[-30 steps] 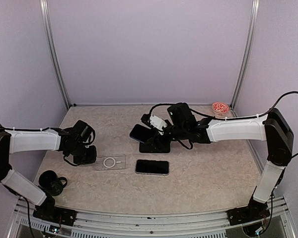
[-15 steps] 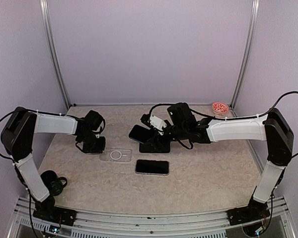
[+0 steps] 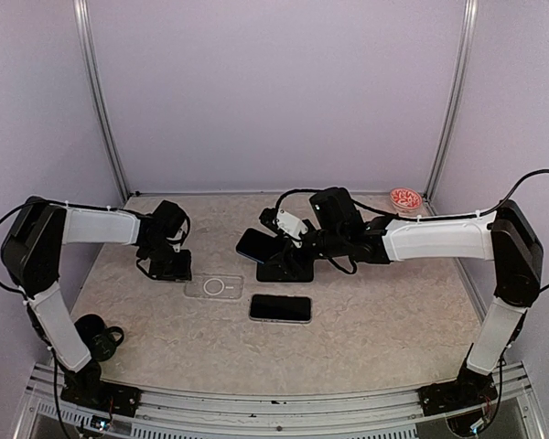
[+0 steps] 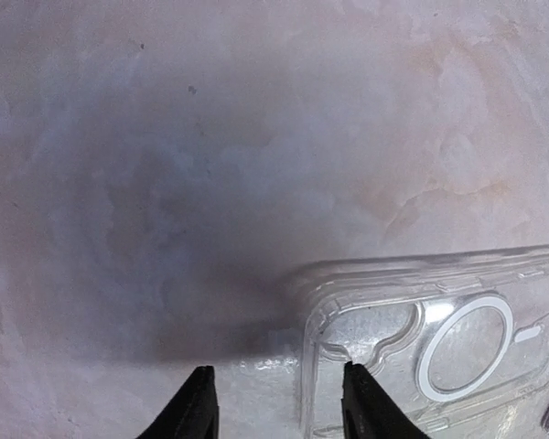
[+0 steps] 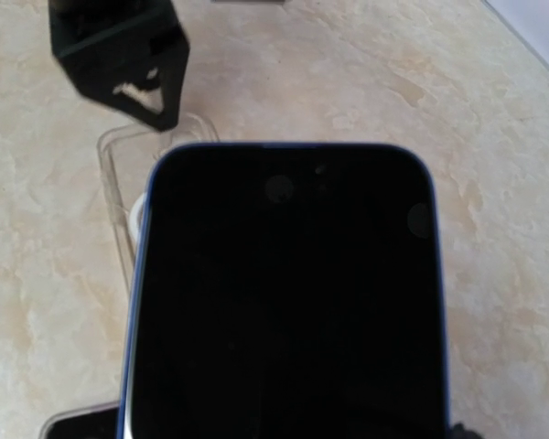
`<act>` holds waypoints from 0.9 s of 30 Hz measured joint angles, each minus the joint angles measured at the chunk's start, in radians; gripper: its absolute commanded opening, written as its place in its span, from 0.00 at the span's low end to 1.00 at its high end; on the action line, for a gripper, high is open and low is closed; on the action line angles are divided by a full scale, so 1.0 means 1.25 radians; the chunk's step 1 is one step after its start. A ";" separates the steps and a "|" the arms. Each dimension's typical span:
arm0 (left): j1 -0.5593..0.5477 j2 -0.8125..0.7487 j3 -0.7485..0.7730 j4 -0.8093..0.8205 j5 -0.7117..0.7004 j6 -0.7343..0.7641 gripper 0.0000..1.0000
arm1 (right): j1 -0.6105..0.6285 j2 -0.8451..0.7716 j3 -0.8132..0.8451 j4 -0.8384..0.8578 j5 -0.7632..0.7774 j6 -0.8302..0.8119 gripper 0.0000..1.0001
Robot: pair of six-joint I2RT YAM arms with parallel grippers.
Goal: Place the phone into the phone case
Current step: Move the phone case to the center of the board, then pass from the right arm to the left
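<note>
The left hand has just let go; a second ago it was clenched on the near-left end of the clear phone case, and now its fingers stand apart with the case's camera-cutout end reaching in between them, just beside the right finger; the case itself has shifted from its earlier spot, a little farther from the arm bases and a little toward the middle, and has lain flat there for the last half second, magnet ring up; the left arm has also swung its elbow up and out over that second.

The right hand has not moved; it is grasping the blue-edged phone by its lower end, raised and tilted, screen toward its own wrist camera, just beyond the case's far-right end and apart from it; a second dark phone lies flat on the worktop near the case, untouched.

For the task, this reads as the case-positioning step being finished; the case is now free and closer to the held phone, but the phone is not yet in it; the left hand sits so near the case that a stray nudge could shift it again.
</note>
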 measured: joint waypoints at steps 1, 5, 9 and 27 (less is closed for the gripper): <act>0.004 -0.012 0.003 -0.004 0.000 -0.001 0.59 | 0.000 0.000 0.000 0.000 -0.002 0.001 0.67; 0.015 -0.095 0.025 -0.004 0.031 -0.009 0.74 | 0.000 0.000 0.000 0.001 -0.011 0.001 0.67; 0.017 -0.215 0.027 0.058 0.116 -0.016 0.88 | 0.000 0.000 -0.006 0.010 -0.024 0.001 0.67; -0.055 -0.257 -0.062 0.356 0.544 -0.100 0.98 | 0.001 -0.001 -0.015 0.032 -0.066 0.001 0.67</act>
